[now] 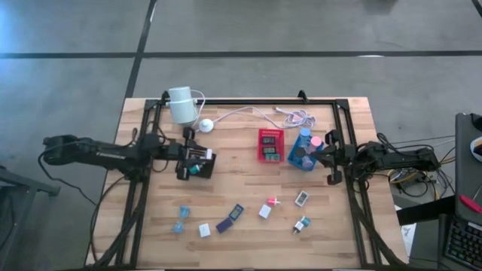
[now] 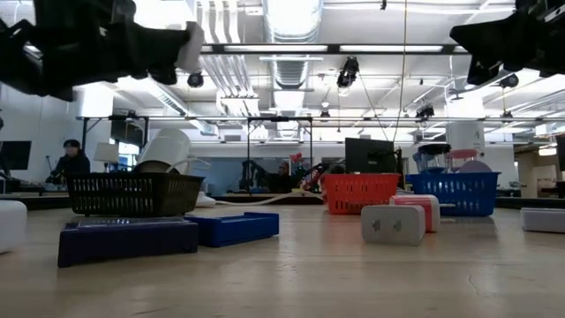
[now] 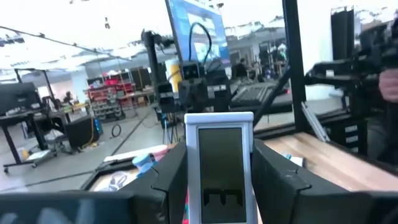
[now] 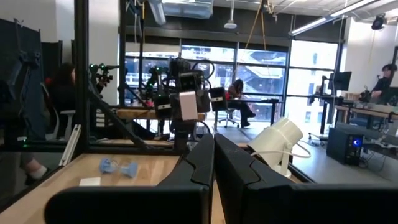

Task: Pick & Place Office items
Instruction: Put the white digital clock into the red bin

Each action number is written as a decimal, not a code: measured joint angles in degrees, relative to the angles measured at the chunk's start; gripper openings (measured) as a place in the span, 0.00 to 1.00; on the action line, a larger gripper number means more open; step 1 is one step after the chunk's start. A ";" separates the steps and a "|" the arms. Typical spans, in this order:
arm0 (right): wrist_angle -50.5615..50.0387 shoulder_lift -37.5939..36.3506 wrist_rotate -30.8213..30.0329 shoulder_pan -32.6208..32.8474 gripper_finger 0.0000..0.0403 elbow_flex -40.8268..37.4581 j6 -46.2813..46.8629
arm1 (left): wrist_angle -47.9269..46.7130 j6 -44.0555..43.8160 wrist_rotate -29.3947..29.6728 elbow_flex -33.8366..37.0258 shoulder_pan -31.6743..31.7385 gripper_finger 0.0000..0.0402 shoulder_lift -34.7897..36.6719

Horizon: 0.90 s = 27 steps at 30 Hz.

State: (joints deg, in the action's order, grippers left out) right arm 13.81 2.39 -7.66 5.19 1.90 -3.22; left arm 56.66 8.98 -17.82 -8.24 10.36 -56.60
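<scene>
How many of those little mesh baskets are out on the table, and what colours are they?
Black basket: 1
Red basket: 1
Blue basket: 1
Total: 3 baskets

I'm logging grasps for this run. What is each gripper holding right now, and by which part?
The left gripper holds a small white piece with a grey face, pinched by its two side edges. The right gripper is shut on nothing.
</scene>
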 joint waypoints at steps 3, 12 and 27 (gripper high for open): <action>0.02 0.02 0.00 0.00 0.02 -0.01 0.00 | -0.07 -0.49 0.04 1.27 0.31 0.36 2.24; 0.13 0.02 0.02 0.00 0.02 -0.10 0.02 | -5.03 -3.58 5.47 -1.81 0.36 0.36 2.10; 0.60 0.00 0.01 0.00 0.02 -0.10 -1.95 | -30.21 -4.53 8.61 -38.97 0.42 0.35 -18.51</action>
State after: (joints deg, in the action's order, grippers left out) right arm 14.40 2.39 -7.65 5.19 1.80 -5.17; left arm 26.45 4.45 -9.21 -47.21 10.78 -75.11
